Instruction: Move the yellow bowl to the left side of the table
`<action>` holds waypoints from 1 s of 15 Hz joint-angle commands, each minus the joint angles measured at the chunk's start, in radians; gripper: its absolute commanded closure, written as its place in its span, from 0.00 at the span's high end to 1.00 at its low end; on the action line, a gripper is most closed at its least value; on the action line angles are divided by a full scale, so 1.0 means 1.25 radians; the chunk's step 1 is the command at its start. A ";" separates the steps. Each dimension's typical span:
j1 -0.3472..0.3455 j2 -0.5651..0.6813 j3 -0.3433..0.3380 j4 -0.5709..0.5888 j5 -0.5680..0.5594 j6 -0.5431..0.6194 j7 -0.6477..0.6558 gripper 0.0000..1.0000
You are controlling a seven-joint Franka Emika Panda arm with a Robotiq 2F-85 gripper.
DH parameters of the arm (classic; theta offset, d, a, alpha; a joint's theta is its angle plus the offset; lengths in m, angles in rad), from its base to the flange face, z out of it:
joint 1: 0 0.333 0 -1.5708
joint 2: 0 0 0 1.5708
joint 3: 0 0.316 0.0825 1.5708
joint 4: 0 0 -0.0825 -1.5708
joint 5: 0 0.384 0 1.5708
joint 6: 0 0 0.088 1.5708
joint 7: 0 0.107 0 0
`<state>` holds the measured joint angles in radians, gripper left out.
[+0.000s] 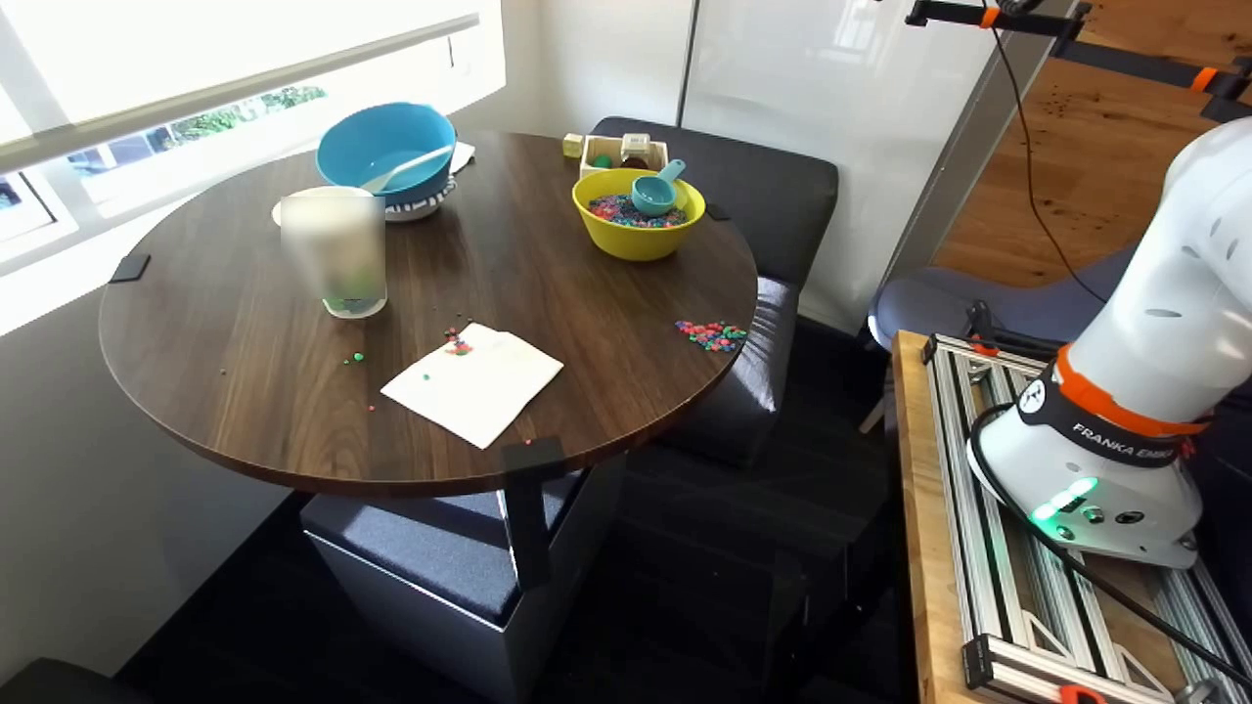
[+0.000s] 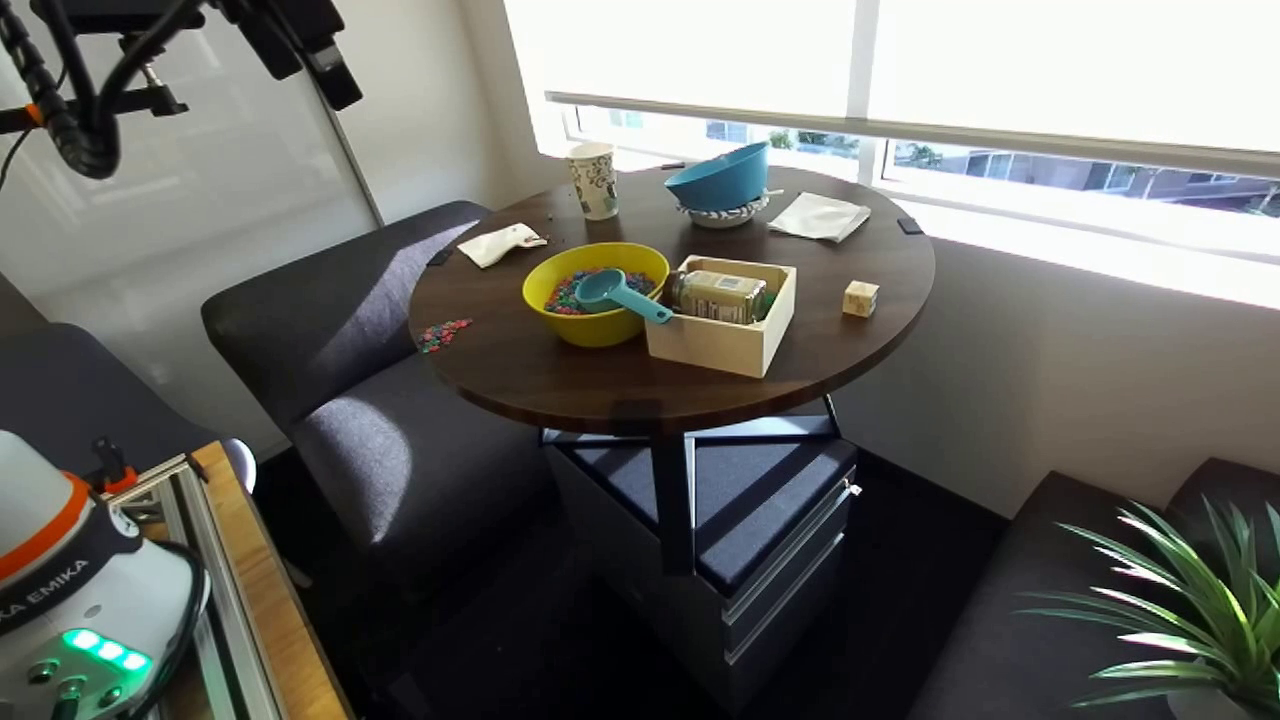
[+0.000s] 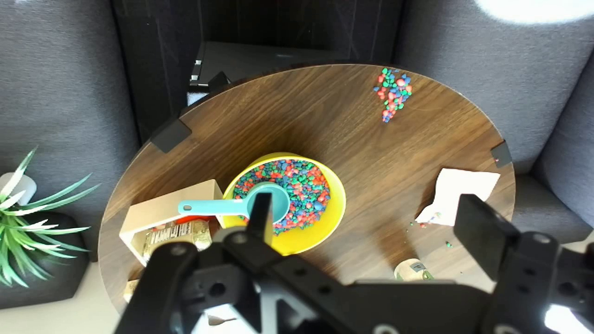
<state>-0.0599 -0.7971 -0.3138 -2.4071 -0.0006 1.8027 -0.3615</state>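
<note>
Fingers [image 3: 483, 237] wide apart, colored bits [image 3: 304, 197] and teal scoop [image 3: 235, 207] in yellow bowl [image 1: 634, 242].

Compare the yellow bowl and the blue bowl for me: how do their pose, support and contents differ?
Pose: the yellow bowl stands upright; the blue bowl is tilted.
Support: the yellow bowl sits directly on the table, the blue bowl on a patterned dish.
Contents: the yellow bowl holds small coloured pieces and a teal scoop; the blue bowl shows a pale utensil across its opening.
Both are round and open.
</note>
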 commanded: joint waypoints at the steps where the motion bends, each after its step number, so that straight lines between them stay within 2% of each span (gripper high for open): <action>1: -0.008 0.003 0.005 0.001 0.005 -0.001 -0.005 1.00; 6: -0.008 0.003 0.005 0.001 0.005 -0.001 -0.005 1.00; 8: -0.024 0.013 0.032 -0.022 -0.019 0.051 0.031 1.00; 11: -0.055 0.033 0.072 -0.082 -0.077 0.241 0.082 1.00; 13: -0.072 0.059 0.105 -0.115 -0.096 0.316 0.142 1.00; 15: -0.083 0.084 0.146 -0.131 -0.126 0.304 0.183 1.00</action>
<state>-0.1264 -0.7319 -0.2048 -2.5322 -0.0991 2.1622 -0.2163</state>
